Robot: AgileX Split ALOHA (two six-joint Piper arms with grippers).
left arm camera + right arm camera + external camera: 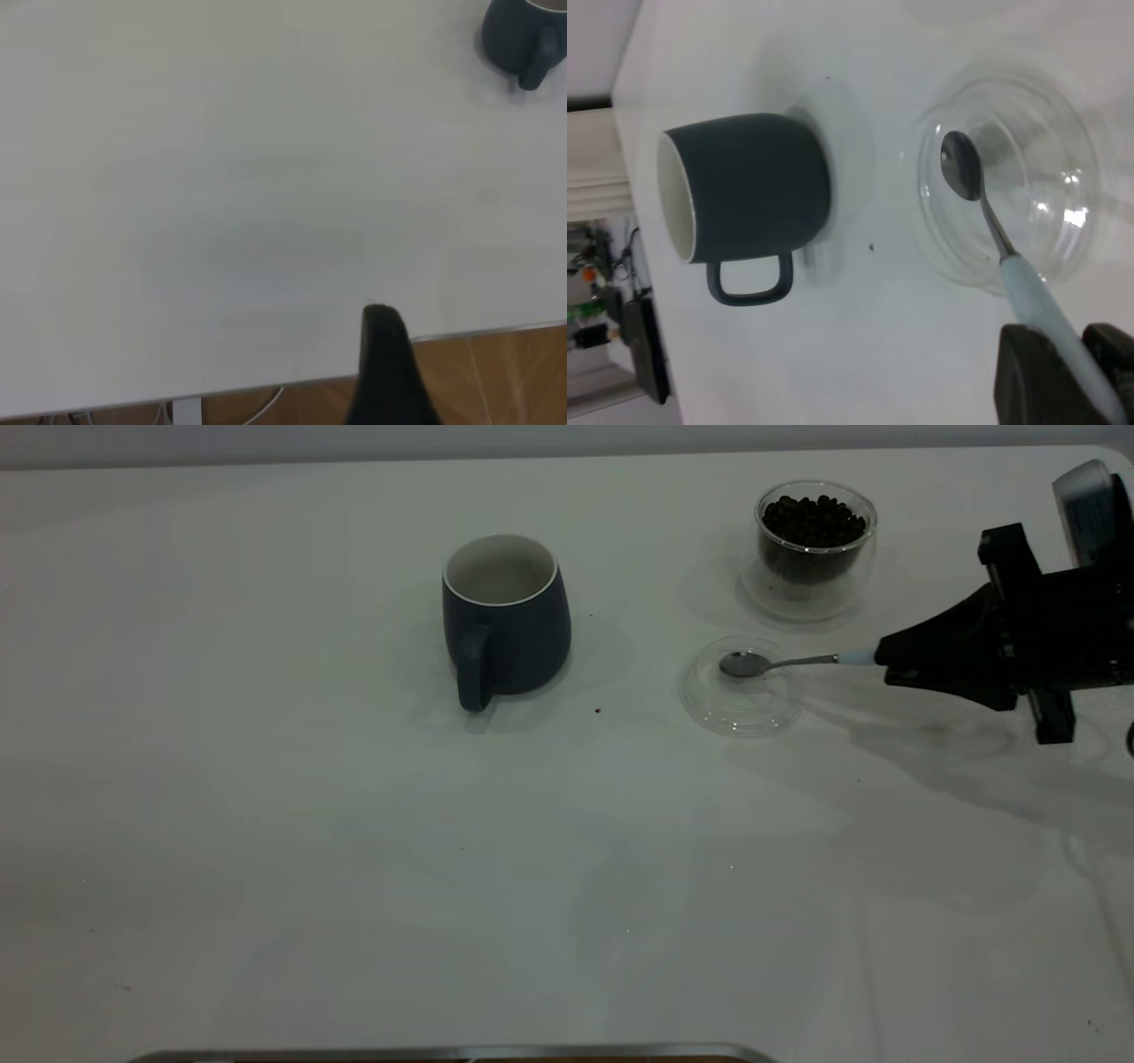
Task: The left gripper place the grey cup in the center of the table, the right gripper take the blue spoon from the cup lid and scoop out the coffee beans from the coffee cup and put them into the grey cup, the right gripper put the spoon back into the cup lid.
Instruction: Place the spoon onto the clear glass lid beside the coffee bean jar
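Right gripper (886, 662) clamps the spoon (780, 662) by its handle (bowl over the lid (742, 707)); left gripper's state cannot be told.

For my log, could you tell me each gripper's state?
Left gripper: cannot be told.
Right gripper: closed on the blue spoon.

Brown wooden floor (505, 372) beyond the tabletop edge.

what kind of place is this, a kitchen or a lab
Probably a lab test bench, not a kitchen: a plain white table with only a grey cup, a coffee cup of beans, a clear lid, and the right gripper holding a blue spoon.
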